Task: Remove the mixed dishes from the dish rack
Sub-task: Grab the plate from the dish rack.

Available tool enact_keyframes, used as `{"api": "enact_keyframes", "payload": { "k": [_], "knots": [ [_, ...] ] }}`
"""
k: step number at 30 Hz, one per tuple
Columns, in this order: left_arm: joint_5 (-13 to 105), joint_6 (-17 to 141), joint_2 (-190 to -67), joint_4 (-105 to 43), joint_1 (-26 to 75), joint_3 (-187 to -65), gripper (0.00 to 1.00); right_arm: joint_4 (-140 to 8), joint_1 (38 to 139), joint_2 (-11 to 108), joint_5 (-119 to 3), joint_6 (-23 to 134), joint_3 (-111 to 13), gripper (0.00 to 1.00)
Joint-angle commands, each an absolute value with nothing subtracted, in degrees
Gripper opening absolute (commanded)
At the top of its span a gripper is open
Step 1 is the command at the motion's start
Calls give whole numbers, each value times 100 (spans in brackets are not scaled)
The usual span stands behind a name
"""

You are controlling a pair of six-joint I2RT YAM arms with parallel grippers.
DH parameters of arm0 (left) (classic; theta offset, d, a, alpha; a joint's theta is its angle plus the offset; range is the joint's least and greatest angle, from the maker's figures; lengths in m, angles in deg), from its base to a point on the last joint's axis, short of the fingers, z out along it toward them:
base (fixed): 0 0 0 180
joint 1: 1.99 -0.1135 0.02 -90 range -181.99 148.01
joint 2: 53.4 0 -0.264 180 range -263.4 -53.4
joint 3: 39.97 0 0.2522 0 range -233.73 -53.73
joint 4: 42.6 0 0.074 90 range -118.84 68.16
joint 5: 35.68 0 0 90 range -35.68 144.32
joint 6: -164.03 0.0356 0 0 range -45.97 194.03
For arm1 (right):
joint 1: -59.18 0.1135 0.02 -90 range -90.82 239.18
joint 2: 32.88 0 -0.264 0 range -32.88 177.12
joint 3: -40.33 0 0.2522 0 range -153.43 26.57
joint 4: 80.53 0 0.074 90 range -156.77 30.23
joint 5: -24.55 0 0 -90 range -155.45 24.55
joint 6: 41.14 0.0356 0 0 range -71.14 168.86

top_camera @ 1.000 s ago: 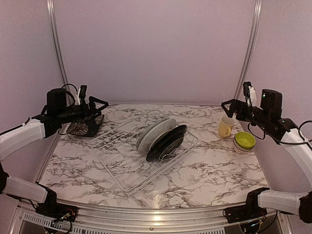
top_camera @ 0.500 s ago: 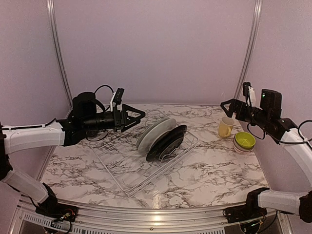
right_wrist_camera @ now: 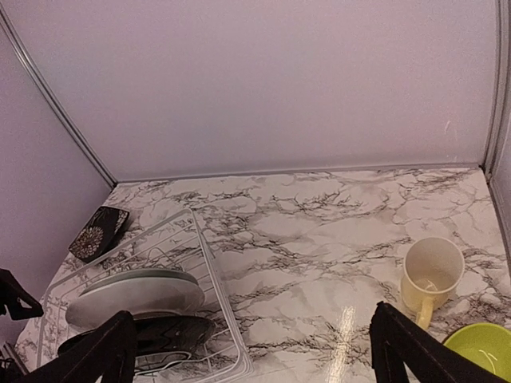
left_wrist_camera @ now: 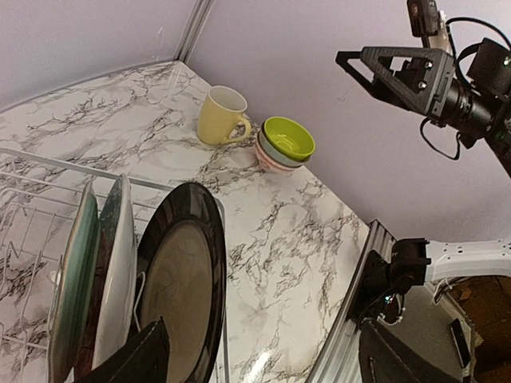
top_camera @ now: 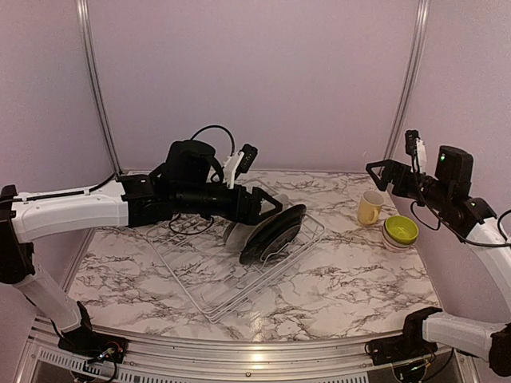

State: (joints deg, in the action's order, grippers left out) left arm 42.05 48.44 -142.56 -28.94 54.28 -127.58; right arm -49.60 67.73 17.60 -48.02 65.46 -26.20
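Note:
The white wire dish rack point(top_camera: 209, 297) lies mid-table. A black plate point(top_camera: 273, 233) stands on edge in it, beside whitish plates point(left_wrist_camera: 120, 255) and a grey-green one point(left_wrist_camera: 74, 279). My left gripper point(top_camera: 270, 207) is open and empty, just above and left of these plates; in the left wrist view point(left_wrist_camera: 267, 335) the black plate point(left_wrist_camera: 180, 279) sits by its left finger. The pale yellow mug point(top_camera: 369, 208) and lime-green bowl point(top_camera: 400, 230) stand on the table at right. The bowl is stacked on a grey bowl and a pink one. My right gripper point(top_camera: 374, 175) hangs open and empty above the mug.
A black squarish patterned plate point(right_wrist_camera: 98, 231) lies on the table at the back left, outside the rack point(right_wrist_camera: 209, 267). The right wrist view also shows the mug point(right_wrist_camera: 431, 275) and the lime bowl point(right_wrist_camera: 479, 351). Walls close the back and both sides.
My left arm has swung from the back left corner rightward across the rack to the standing plates. My right gripper has hardly moved.

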Motion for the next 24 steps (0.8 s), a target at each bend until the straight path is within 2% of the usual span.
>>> {"api": "enact_keyframes", "payload": {
  "k": [1,6,15,24],
  "knots": [
    [5345,5674,-14666,-1325,5721,-13433,82,-4949,6797,1762,-4840,6477,-2611,98],
    [6127,6004,-14942,-754,6079,-13877,79,-4922,6793,1761,-4928,6390,-2623,99],
    [6003,6101,-15410,-556,6156,-14153,66,-5067,6801,1787,-4831,6420,-2564,99],
    [5867,6218,-16164,154,6156,-14872,43,-5006,6796,1785,-4842,6357,-2588,98]
  ]
}}
